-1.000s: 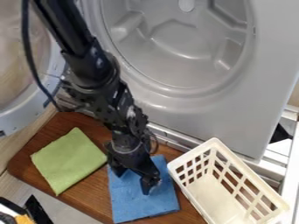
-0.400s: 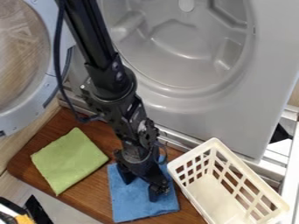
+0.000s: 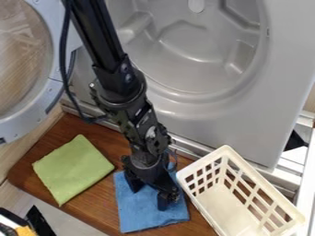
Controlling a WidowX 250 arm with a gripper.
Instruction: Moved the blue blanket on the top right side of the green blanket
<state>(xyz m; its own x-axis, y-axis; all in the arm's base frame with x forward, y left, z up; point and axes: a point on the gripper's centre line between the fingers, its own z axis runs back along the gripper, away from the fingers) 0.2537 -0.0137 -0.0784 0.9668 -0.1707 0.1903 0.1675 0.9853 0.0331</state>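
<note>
Blue blanket (image 3: 140, 218), upper part hidden behind parted jaws (image 3: 148, 199); whether tips touch it, unclear.

From where I'm standing, the blanket on the near side (image 3: 144, 217) is a plain mid blue, and the one to its left (image 3: 71, 168) a plain yellowish green. Both lie on reddish-brown wood (image 3: 92, 209) with darker grain. The basket (image 3: 232, 226) on the right is cream, its sides patterned with a grid of openings. The arm (image 3: 102, 41) and gripper (image 3: 149, 192) are black. Behind them I see a light grey panel (image 3: 246, 143); at far left, a pale bluish-grey ring (image 3: 56, 85) circles streaky beige-brown.
</note>
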